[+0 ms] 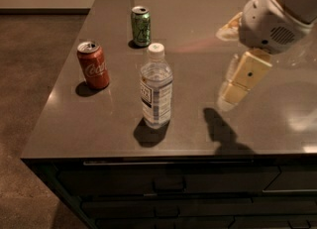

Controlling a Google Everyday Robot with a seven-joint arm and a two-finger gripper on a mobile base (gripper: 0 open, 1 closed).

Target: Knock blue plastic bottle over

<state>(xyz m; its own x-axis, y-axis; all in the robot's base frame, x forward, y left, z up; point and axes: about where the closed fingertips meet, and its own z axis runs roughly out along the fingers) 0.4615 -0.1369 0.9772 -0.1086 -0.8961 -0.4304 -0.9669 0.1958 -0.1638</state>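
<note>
Near front edge of surface [99, 134], blue plastic bottle [156, 91] upright, cap on, not yet knocked. Gripper [229, 93] hovers above surface toward right edge, well apart from bottle; jaws apart. Approach step, by look of it. Next move likely calls for leftward sweep into bottle's upper half, missing red can [93, 65] by left edge and green can [141, 26] toward back edge.
</note>
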